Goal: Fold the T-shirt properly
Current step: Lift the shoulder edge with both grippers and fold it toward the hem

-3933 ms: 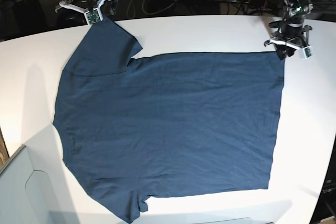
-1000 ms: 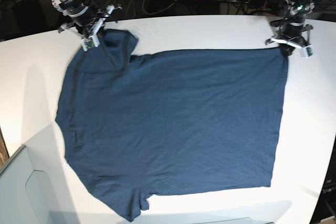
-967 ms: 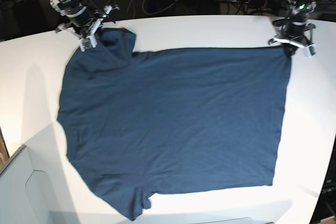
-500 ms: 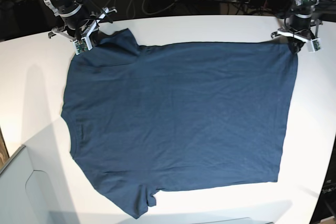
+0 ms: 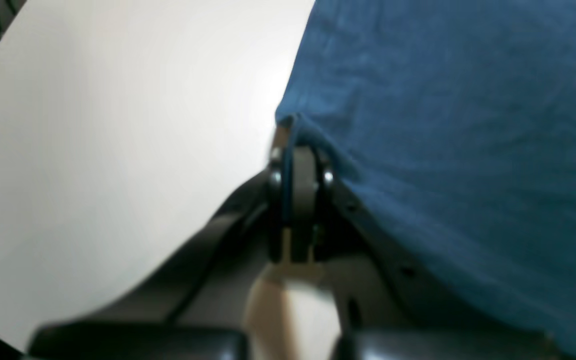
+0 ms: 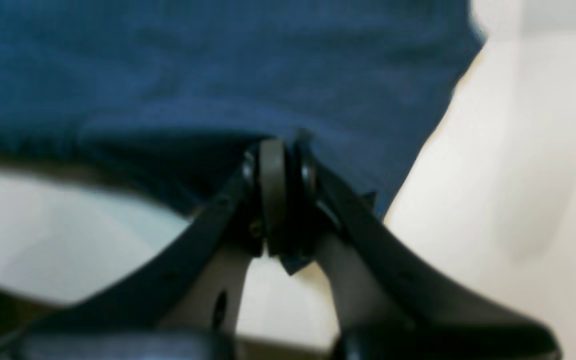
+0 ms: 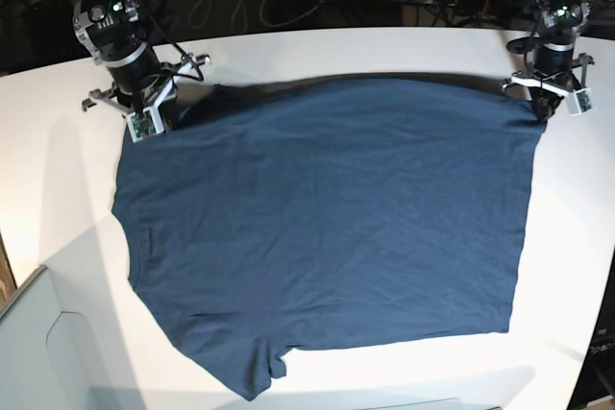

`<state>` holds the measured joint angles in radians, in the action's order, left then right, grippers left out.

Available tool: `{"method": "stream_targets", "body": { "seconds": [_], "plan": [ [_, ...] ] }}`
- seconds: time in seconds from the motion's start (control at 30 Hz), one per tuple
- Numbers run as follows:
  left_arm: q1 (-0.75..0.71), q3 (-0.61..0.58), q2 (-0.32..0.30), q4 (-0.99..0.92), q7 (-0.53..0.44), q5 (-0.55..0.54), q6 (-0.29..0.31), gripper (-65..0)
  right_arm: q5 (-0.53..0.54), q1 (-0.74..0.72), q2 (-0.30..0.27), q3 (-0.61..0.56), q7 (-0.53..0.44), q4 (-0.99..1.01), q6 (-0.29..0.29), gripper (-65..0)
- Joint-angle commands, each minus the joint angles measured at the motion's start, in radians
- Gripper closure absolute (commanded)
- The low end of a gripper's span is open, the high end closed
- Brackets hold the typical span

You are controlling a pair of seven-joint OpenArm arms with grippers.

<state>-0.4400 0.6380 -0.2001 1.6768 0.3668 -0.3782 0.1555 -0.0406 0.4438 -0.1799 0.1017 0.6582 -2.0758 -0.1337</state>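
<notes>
1. Lifted now: far edge of the T-shirt [image 7: 327,218] up off the table [image 7: 317,45], sleeve no longer flat.
2. Left gripper [image 7: 550,101] and right gripper [image 7: 154,114] pinched tight on far corners.
3. Spread toward the near side, long way running between both grippers, equally close.

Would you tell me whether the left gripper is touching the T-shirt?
Touching: in the left wrist view the left gripper is closed on the T-shirt, its hem pinched between the fingers.
</notes>
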Motion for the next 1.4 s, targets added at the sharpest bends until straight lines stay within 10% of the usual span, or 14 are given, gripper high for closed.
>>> {"method": "stream_targets", "body": {
  "seconds": [0.0, 1.37],
  "plan": [
    [0.011, 0.007, -0.014, 0.012, -0.022, -0.003, 0.0, 0.0, 0.003, -0.017, -0.007, 0.003, -0.024, -0.021, -0.011, -0.1],
    [0.548, -0.08, -0.101, -0.295, 0.077, 0.103, 0.002, 0.0, 0.003, -0.699, -0.005, -0.004, -0.064, 0.596, -0.152, -0.1]
  ]
}}
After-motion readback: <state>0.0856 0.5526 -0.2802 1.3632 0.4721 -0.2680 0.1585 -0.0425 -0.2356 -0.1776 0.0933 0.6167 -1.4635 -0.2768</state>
